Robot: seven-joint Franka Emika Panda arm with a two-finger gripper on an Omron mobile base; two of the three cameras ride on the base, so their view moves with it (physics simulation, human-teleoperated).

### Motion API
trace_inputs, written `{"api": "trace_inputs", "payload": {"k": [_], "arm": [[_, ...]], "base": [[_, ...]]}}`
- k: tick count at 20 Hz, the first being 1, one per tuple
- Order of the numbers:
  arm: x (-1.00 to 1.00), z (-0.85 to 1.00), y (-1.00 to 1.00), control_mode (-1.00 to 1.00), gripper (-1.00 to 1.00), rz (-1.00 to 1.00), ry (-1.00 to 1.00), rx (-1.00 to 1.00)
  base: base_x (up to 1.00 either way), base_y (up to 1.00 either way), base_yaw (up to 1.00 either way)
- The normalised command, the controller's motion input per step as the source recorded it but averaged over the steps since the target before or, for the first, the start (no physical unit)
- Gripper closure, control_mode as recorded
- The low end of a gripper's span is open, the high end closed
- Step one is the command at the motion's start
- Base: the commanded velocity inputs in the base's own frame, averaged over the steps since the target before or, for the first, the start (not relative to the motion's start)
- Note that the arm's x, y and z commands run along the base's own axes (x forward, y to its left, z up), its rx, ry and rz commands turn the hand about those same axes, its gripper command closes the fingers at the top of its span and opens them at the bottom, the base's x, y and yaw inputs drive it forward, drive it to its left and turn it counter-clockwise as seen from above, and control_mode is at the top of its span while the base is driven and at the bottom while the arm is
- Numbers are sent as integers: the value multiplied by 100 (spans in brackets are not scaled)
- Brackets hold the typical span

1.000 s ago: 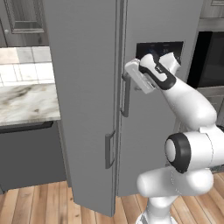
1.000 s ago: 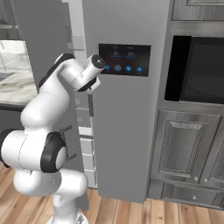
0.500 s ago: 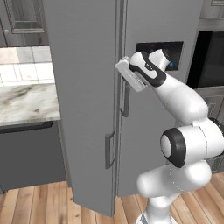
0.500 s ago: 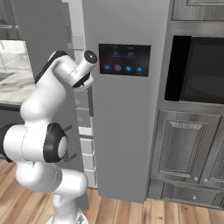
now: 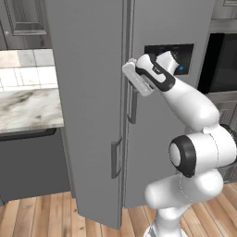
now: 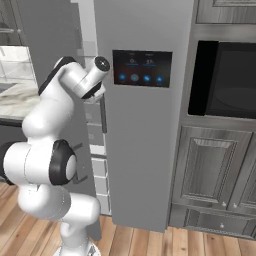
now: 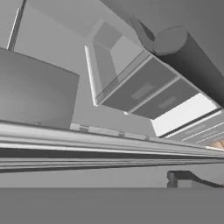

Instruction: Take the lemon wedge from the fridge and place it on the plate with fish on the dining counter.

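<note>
Fridge [image 5: 92,92] left door ajar, lemon unseen inside | gripper [image 5: 135,78] at door edge, jaw spread unclear | step: widen door steadily, push near handle [image 5: 133,105], avoid slipping off.

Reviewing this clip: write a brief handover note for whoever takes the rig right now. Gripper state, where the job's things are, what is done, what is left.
Gripper: up at the fridge's left door edge; whether it is open or gripping cannot be told.
Fridge: left door swung partly open, right door apparently closed. Door bins and drawers show in the hand view.
Done: left door opened.
Left: find the lemon wedge inside, pick it, carry it to the plate with the fish on the dining counter.
</note>
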Motion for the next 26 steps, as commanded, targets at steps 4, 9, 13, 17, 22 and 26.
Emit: {"api": "trace_inputs", "payload": {"k": [4,9,13,17,22,26], "arm": [[-11,0,89,-100,-100,9,0,0],[-2,0,100,-100,-100,24,6,0],[-15,0,100,-100,-100,39,13,0],[-19,0,100,-100,-100,44,14,0],[-28,-1,100,-100,-100,39,4,0],[-12,-6,100,-100,-100,25,0,-1]], "base": [[0,0,0],[0,0,0],[0,0,0],[0,0,0],[0,0,0],[0,0,0]]}}
